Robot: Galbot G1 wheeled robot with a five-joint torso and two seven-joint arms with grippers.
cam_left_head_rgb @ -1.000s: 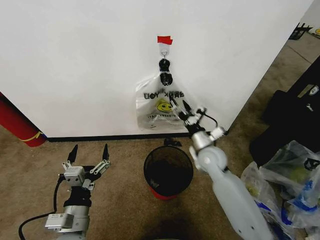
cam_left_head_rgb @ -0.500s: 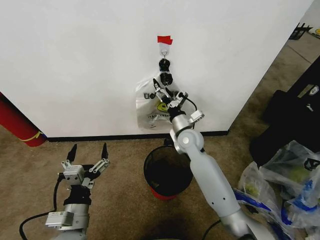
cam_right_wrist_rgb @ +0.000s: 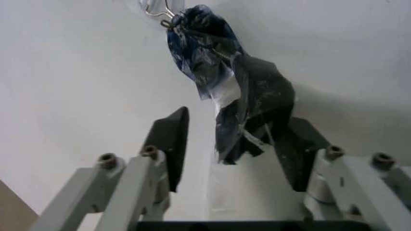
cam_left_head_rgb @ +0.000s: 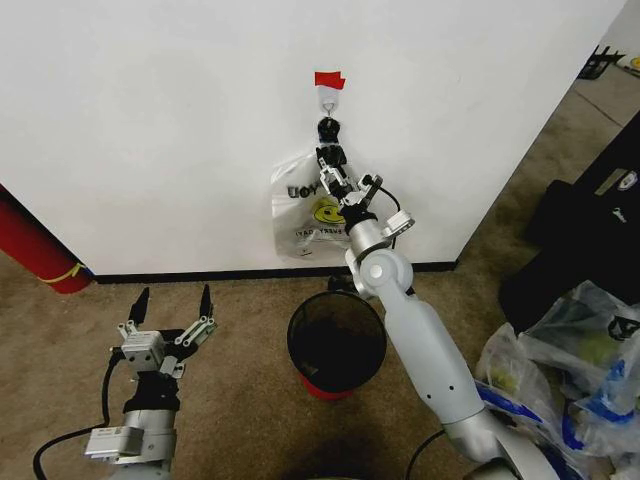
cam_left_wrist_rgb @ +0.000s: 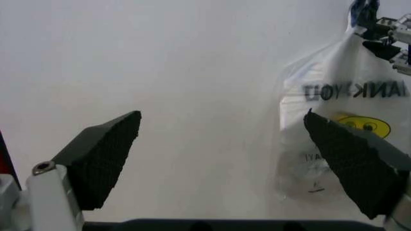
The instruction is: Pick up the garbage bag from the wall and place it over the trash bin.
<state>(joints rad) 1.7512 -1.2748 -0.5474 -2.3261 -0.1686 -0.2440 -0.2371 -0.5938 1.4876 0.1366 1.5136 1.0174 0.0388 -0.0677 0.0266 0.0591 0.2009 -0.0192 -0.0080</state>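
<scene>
Right gripper point(cam_left_head_rgb: 335, 172) at garbage bag point(cam_left_head_rgb: 305, 215) neck below hook point(cam_left_head_rgb: 327, 100).
Fingers apart around crinkled blue-black twisted plastic; thin translucent body, yellow smiley.

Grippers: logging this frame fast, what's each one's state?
Left gripper: open, empty, well above the floor.
Right gripper: open, fingers either side of the garbage bag's gathered handles, not clamped.

My right arm reaches far up and forward, over the trash bin point(cam_left_head_rgb: 337, 341). My right gripper point(cam_left_head_rgb: 340, 184) is high above the bin, pointing up. Its two fingers point(cam_right_wrist_rgb: 170, 144) are spread apart, one on each side of the bag's dark bunched top. My left arm stays raised, off to the left of the bin. My left gripper point(cam_left_head_rgb: 171, 309) points up with its fingers wide apart.
</scene>
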